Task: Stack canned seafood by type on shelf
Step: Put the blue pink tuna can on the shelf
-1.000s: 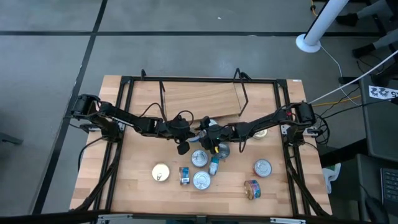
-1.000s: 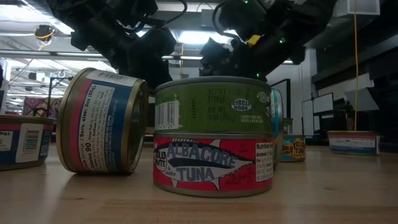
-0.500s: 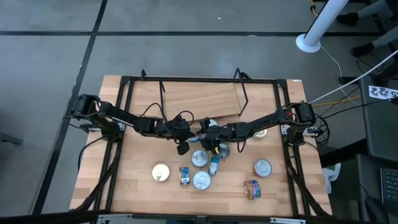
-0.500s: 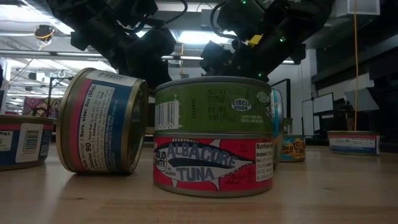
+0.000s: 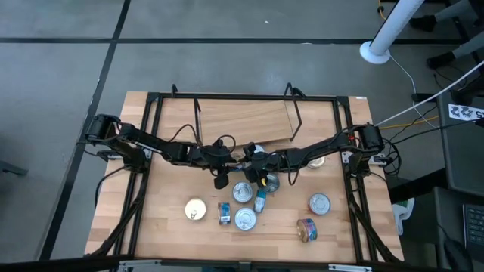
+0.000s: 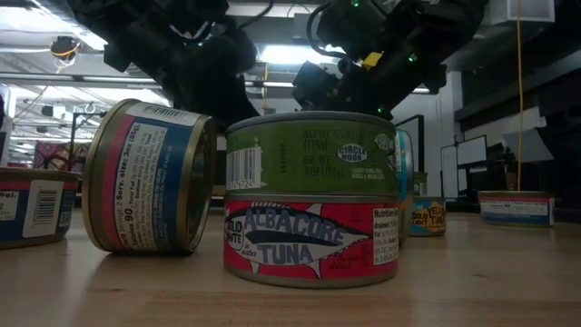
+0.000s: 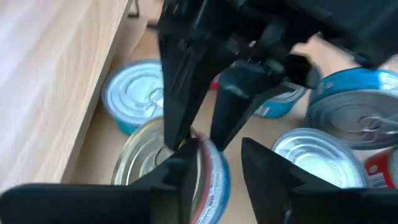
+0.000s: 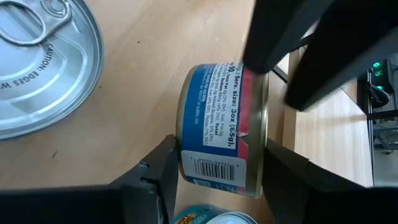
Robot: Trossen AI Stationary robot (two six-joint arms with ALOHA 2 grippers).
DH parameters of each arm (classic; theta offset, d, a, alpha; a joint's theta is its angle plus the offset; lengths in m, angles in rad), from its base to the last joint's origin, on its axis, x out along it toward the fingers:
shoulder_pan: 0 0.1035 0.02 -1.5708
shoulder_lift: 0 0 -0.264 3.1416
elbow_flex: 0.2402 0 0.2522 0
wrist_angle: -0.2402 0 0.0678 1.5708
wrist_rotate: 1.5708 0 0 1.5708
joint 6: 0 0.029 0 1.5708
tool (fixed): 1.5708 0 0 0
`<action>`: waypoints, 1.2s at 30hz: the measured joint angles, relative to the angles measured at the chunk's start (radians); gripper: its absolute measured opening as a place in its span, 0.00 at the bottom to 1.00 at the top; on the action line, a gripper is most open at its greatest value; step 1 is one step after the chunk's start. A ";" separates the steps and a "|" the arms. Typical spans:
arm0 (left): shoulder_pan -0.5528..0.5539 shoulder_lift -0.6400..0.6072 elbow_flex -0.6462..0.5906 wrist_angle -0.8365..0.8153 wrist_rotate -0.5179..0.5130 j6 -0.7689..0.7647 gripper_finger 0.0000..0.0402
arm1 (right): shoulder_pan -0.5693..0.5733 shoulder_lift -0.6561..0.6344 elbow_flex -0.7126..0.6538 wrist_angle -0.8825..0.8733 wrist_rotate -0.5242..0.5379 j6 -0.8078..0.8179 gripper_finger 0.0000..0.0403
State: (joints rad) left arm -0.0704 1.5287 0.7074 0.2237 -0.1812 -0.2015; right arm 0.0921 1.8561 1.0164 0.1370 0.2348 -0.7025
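High view: both grippers are met at the table's middle, over one tin.

A blue-and-red tin (image 8: pixel 221 134), tipped on its edge, is clasped across its two flat ends by the right gripper (image 8: pixel 214 165). The left gripper (image 7: pixel 214 171) is set around the same tin's rim, its jaws narrowly parted; actual contact cannot be told. The shelf (image 5: pixel 243 119) is placed toward twelve o'clock. Other tins (image 5: pixel 243 219) are scattered toward six o'clock; a green tin (image 6: pixel 311 153) is stacked on a red one (image 6: pixel 311 241).
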 joint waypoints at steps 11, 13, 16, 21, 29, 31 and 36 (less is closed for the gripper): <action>-0.001 -0.241 0.000 -0.092 -0.001 0.107 0.41 | 0.000 0.000 0.087 -0.023 -0.007 0.000 0.44; -0.001 -0.296 0.000 -0.141 -0.001 0.106 0.41 | 0.000 0.000 0.114 -0.035 -0.023 0.000 0.44; -0.001 -0.370 0.000 -0.203 -0.001 0.106 0.41 | 0.000 0.000 0.146 -0.046 -0.025 -0.001 0.44; -0.001 -0.466 0.000 -0.274 -0.003 0.106 0.41 | -0.001 0.000 0.204 -0.067 -0.012 -0.038 0.44; -0.001 -0.512 0.000 -0.326 -0.005 0.129 0.41 | -0.039 -0.001 0.229 -0.058 0.032 -0.222 0.44; -0.001 -0.512 0.000 -0.326 -0.005 0.130 0.41 | -0.062 0.005 0.229 -0.052 0.021 -0.227 0.44; -0.001 -0.512 0.000 -0.341 -0.006 0.130 0.41 | -0.121 0.035 0.229 0.003 -0.012 -0.274 0.44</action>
State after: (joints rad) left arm -0.0715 1.0172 0.7078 -0.1169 -0.1871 -0.0715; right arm -0.0290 1.8906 1.2457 0.1399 0.2227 -0.9769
